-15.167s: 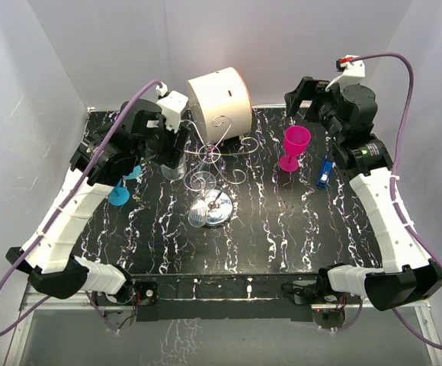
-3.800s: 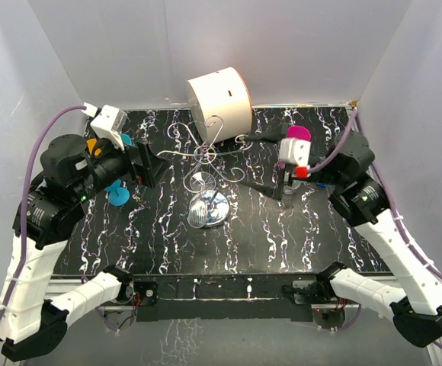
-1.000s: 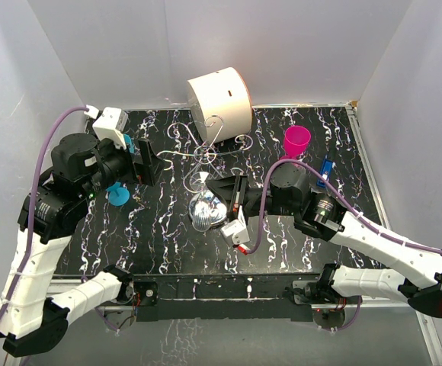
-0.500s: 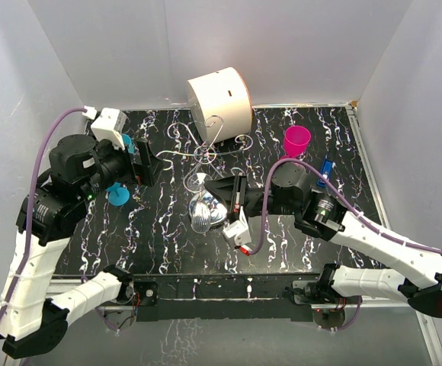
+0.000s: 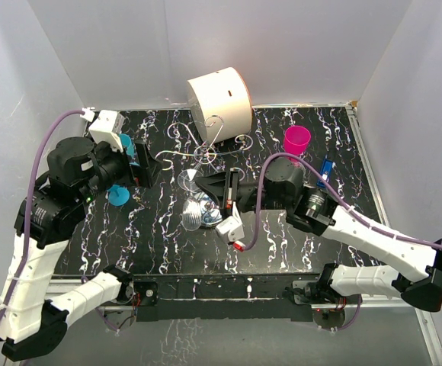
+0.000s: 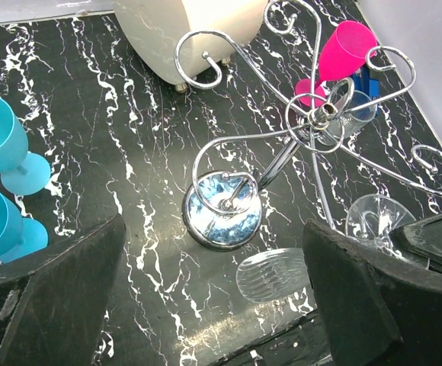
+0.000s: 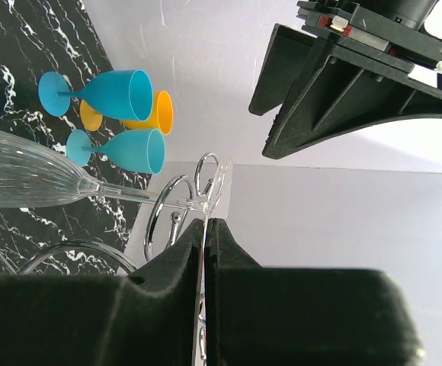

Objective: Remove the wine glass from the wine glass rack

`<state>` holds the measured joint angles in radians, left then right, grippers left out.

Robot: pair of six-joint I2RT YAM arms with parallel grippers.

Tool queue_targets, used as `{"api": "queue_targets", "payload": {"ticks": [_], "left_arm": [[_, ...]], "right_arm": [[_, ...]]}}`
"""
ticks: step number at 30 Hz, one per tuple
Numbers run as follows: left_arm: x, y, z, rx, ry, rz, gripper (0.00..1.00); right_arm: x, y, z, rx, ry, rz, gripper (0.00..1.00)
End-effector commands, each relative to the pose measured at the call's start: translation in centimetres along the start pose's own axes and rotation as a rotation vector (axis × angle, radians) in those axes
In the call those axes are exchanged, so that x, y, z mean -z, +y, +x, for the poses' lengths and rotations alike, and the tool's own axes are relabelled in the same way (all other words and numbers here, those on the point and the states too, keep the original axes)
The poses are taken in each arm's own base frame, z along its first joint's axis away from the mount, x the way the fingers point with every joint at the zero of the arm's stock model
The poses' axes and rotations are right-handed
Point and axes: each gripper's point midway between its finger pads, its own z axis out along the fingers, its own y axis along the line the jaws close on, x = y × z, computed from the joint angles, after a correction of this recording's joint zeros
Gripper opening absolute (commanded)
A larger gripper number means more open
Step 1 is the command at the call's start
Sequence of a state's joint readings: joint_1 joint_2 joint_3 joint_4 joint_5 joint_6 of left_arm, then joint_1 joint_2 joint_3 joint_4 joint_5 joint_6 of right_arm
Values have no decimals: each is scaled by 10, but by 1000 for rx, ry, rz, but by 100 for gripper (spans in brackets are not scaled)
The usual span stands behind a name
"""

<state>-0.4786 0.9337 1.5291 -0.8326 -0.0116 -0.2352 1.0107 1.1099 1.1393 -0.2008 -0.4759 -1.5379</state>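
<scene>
The wine glass (image 5: 193, 216) is clear and ribbed. It hangs tilted, bowl down, over the chrome base of the wine glass rack (image 5: 209, 156). My right gripper (image 5: 200, 181) is shut on the rim of its round foot. In the right wrist view the pads (image 7: 183, 252) pinch the foot's edge, and the stem (image 7: 129, 197) runs left to the bowl past a scroll of the rack (image 7: 160, 217). Whether the stem touches that scroll I cannot tell. My left gripper (image 5: 141, 164) stands wide open to the left of the rack, holding nothing. Its view shows the rack's base (image 6: 222, 207) and the glass bowl (image 6: 274, 274).
A white drum (image 5: 219, 95) stands behind the rack. A pink glass (image 5: 296, 141) and a small blue object (image 5: 324, 171) are at the back right. Teal glasses (image 5: 118, 194) and an orange one (image 7: 160, 113) stand at the left, under my left arm.
My right gripper has moved far left and toward the front and shut on the glass; the foot and bowl moved left of the rack's stem. The left arm has barely moved.
</scene>
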Motion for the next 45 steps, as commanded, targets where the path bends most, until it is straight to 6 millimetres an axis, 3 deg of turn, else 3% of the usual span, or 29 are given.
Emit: {"api": "queue_targets", "payload": {"ticks": [1, 11, 24, 45], "left_arm": [[6, 3, 0, -16, -8, -14, 99], [5, 4, 0, -21, -5, -17, 99], [4, 2, -1, -17, -5, -9, 99], [1, 0, 1, -13, -1, 2, 99]], "right_arm": [[2, -48, -7, 85, -20, 124, 0], [4, -45, 10, 73, 73, 110, 0], [21, -35, 22, 73, 179, 79, 0], [46, -28, -1, 32, 126, -13, 0]]}}
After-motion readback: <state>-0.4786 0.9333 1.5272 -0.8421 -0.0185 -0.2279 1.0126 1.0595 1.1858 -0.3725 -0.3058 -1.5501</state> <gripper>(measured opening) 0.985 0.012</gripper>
